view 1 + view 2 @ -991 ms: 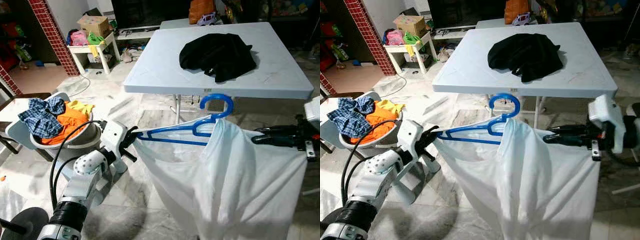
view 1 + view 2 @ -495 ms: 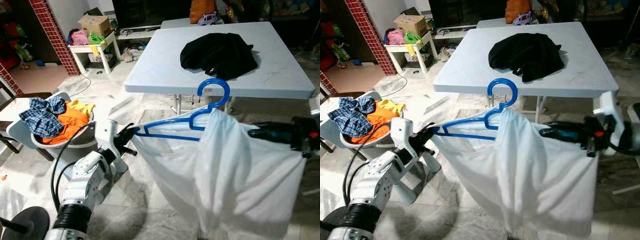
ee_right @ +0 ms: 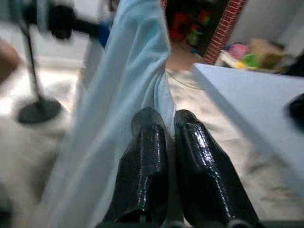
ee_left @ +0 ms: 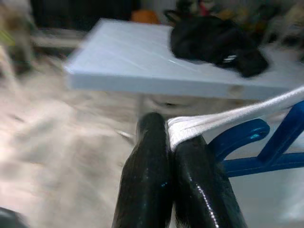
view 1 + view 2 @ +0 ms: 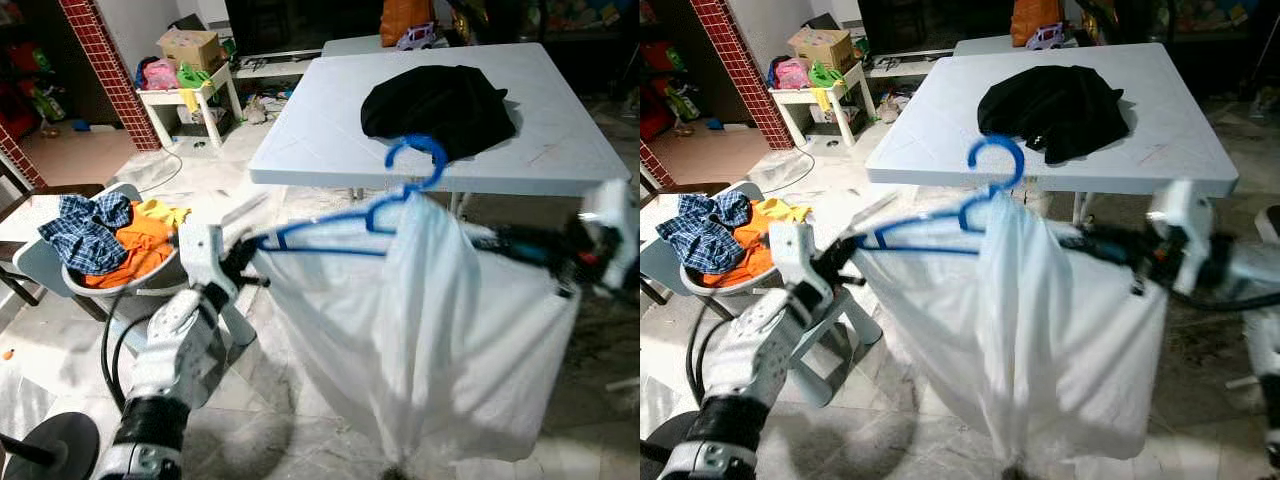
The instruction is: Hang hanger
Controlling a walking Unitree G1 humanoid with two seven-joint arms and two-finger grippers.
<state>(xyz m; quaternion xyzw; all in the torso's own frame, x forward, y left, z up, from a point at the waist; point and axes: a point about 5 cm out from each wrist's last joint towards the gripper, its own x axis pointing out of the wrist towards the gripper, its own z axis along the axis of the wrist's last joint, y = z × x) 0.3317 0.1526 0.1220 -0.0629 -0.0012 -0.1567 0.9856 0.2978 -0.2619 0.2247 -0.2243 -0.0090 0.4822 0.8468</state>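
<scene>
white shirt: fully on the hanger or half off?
Half on. The white shirt covers only the blue hanger's right side; its left arm is bare.

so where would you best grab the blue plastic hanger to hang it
Grip the blue plastic hanger on its bare left shoulder bar, coming from the robot's left; the white shirt covers the right half, and the hook must stay free.

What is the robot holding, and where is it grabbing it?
Both grippers pinch the white shirt hanging on the blue hanger: left gripper at one top edge, right gripper at the other.
</scene>
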